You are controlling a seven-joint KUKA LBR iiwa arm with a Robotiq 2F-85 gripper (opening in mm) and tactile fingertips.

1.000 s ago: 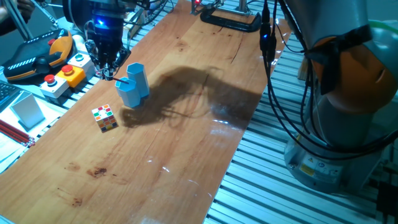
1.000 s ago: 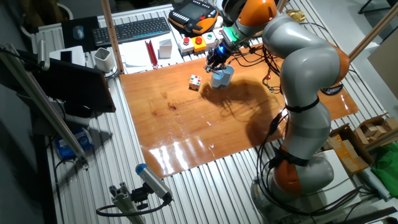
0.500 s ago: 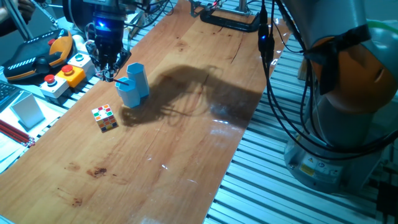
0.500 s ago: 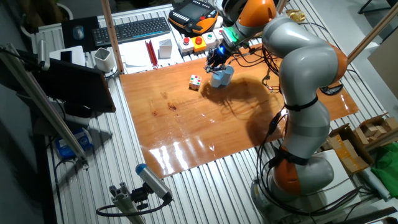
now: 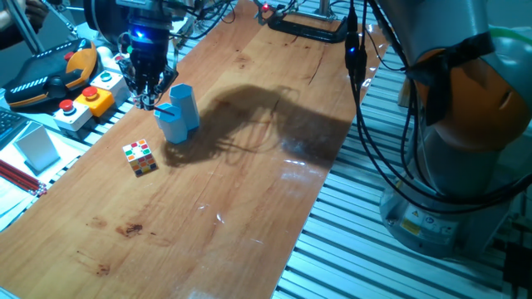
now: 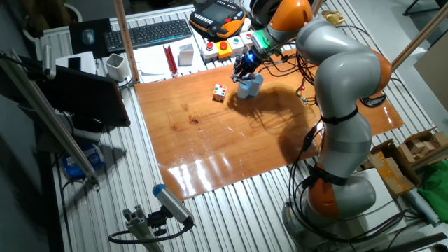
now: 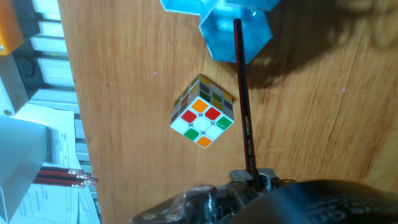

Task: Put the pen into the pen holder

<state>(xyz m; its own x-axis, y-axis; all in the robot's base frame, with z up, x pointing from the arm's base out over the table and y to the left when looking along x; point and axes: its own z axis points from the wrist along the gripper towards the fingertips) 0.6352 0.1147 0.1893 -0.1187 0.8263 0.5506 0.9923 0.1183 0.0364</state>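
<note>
My two-finger gripper (image 7: 254,179) clamped on thin reddish-brown pen (image 7: 242,99); pen's far end over shorter tube of light blue hexagonal plastic pen holder (image 7: 235,32). Step in hand: insertion. Next move, as I judge: lower straight, release once tip inside. Small multicoloured puzzle cube (image 7: 203,112) just beside holder on wooden table (image 7: 137,74). Whether tip already past rim: cannot tell. Holder's taller tube cut off at frame edge; fixed views show pen poorly.

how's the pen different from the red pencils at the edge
The pen is one dark reddish stick, held in the gripper with its far end at the pen holder. The red pencils are several, brighter red, lying loose off the wooden board beside papers. Both are thin and straight.
</note>
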